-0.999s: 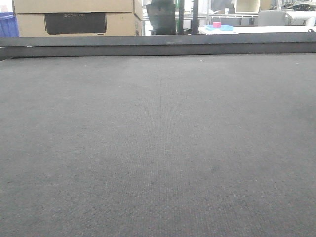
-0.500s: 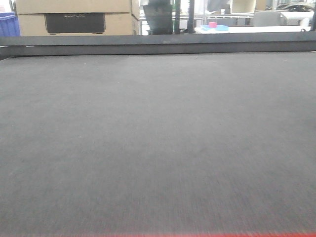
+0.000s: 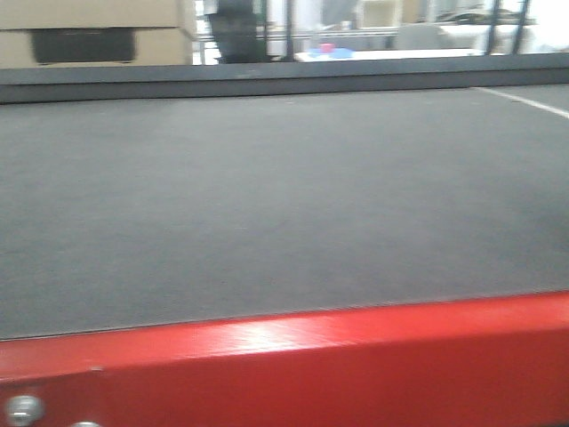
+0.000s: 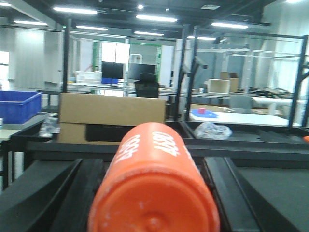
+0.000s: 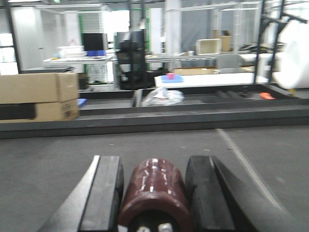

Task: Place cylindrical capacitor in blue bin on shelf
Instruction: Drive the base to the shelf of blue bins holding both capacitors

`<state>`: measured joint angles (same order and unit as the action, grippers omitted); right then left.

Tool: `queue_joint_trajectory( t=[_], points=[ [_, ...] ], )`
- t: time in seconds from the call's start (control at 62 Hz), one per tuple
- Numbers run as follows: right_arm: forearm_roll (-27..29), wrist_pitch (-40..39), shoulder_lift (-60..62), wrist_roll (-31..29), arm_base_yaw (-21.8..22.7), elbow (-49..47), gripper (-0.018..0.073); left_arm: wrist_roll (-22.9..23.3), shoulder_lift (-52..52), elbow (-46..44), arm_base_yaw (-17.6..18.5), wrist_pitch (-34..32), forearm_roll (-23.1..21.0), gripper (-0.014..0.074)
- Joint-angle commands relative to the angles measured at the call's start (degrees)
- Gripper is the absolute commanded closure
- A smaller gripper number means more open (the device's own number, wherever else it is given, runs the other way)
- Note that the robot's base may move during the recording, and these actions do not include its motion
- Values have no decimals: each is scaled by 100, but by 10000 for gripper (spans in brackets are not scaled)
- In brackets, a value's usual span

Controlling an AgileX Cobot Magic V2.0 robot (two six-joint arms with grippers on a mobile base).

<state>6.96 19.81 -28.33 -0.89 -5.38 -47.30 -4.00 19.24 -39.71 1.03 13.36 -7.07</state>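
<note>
My right gripper [image 5: 153,163] is clamped on the dark red capacitor [image 5: 152,191], bottom centre of the right wrist view; it looks rigid, glossy and likely slippery, best squeezed mid-body. My left gripper [image 4: 147,162] grips an orange cylinder [image 4: 154,188]. A red edge [image 3: 284,356], only a thin strip a moment earlier, crosses the bottom of the front view.
</note>
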Motion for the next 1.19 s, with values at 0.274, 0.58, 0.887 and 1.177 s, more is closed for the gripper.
queue_joint_trajectory(
  t=[0.274,0.58,0.887,1.177],
  points=[
    [9,-183,32,-12,8,-5,722,17,-17,-5,-9,-115,-35,707],
    [9,-183,32,-12,8,-5,722,17,-17,-5,-9,-115,-35,707],
    [9,-183,32,-12,8,-5,722,17,-17,-5,-9,-115,-35,707],
    [9,-183,32,-12,8,-5,722,17,-17,-5,-9,-115,-35,707]
  ],
)
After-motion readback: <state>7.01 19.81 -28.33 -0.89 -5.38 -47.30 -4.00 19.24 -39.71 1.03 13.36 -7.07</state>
